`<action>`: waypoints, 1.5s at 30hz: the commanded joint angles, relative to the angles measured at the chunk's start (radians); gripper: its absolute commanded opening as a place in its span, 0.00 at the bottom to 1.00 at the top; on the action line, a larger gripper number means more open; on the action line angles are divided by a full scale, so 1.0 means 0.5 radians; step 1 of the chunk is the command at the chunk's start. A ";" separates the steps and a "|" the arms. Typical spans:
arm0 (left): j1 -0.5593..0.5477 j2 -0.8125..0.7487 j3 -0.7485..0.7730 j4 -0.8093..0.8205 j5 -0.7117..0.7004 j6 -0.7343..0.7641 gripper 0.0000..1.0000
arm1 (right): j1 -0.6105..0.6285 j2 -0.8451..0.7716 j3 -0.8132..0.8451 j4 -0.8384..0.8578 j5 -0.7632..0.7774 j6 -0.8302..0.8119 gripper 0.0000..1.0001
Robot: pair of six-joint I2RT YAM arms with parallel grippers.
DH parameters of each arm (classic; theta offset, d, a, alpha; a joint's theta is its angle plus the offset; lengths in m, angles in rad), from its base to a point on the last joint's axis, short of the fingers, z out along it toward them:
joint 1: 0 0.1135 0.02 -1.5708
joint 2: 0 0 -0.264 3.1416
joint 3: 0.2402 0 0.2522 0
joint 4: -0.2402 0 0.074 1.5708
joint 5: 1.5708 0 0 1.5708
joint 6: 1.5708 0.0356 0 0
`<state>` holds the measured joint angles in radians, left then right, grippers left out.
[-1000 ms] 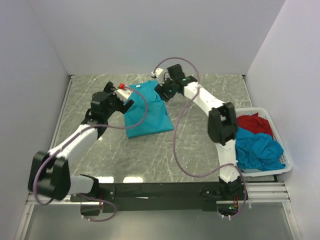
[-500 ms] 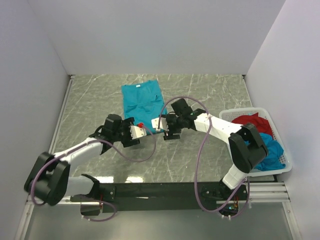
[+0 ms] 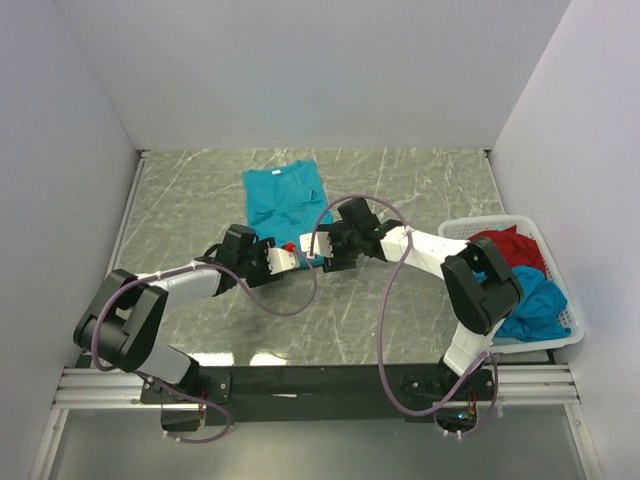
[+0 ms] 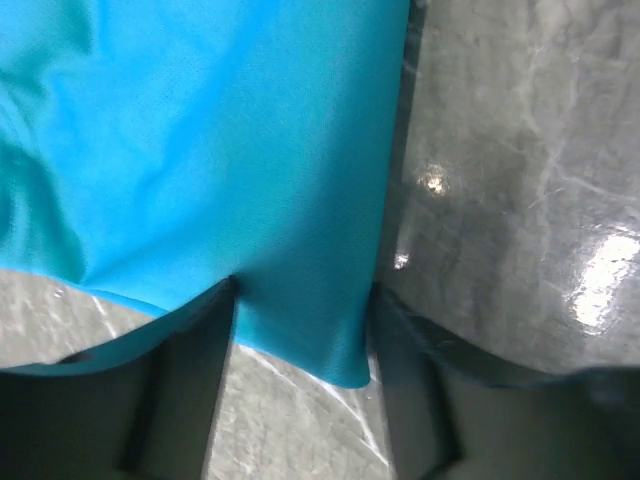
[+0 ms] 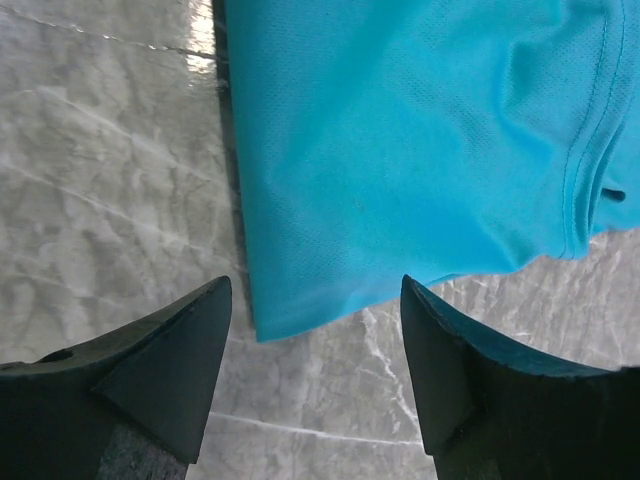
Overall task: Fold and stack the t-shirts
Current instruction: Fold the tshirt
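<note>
Teal shirt (image 3: 285, 203) lies folded on the desk (image 3: 420, 190), centre of the frame toward the back wall. Left gripper (image 4: 300, 330) is at its near edge, jaws apart with a corner of cloth between them, not clamped. Right gripper (image 5: 315, 310) sits at the other near corner, jaws apart, hem just between the tips. Blue shirt (image 3: 525, 300) and red shirt (image 3: 505, 245) lie heaped in the basket (image 3: 560, 335), right side.

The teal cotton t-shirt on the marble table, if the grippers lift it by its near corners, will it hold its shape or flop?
The teal cotton t-shirt would probably droop: its soft folds in the right wrist view suggest limp cloth. It looks thin, so likely light. On the glossy marble table it may slide when pushed.
</note>
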<state>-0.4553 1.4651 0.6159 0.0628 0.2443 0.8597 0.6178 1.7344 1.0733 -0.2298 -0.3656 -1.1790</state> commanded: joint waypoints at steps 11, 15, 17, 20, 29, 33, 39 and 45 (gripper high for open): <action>-0.010 -0.110 -0.228 0.298 -0.157 -0.063 0.36 | 0.038 0.050 -0.082 0.150 -0.042 -0.293 0.74; -0.007 -0.184 -0.271 0.325 -0.142 -0.063 0.31 | 0.035 0.056 -0.070 0.171 -0.091 -0.256 0.74; -0.007 -0.187 -0.278 0.335 -0.136 -0.060 0.25 | 0.031 0.059 -0.057 0.141 -0.097 -0.274 0.74; -0.007 -0.184 -0.278 0.332 -0.118 -0.066 0.16 | 0.044 0.075 -0.045 0.098 -0.122 -0.293 0.75; -0.007 -0.261 -0.339 0.359 -0.078 -0.066 0.04 | -0.012 0.069 0.078 -0.031 -0.229 -0.259 0.75; -0.007 -0.285 -0.345 0.341 -0.059 -0.072 0.01 | 0.019 0.075 0.001 -0.025 -0.150 -0.317 0.75; -0.007 -0.344 -0.345 0.295 -0.035 -0.096 0.00 | 0.071 0.151 0.044 -0.031 0.010 -0.299 0.74; -0.007 -0.399 -0.360 0.261 -0.010 -0.106 0.01 | 0.120 0.280 0.093 0.000 0.194 -0.305 0.71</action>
<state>-0.4595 1.2945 0.4450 0.1989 0.1978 0.8234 0.6621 1.8309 1.0977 -0.2249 -0.3382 -1.3285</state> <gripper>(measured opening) 0.081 0.716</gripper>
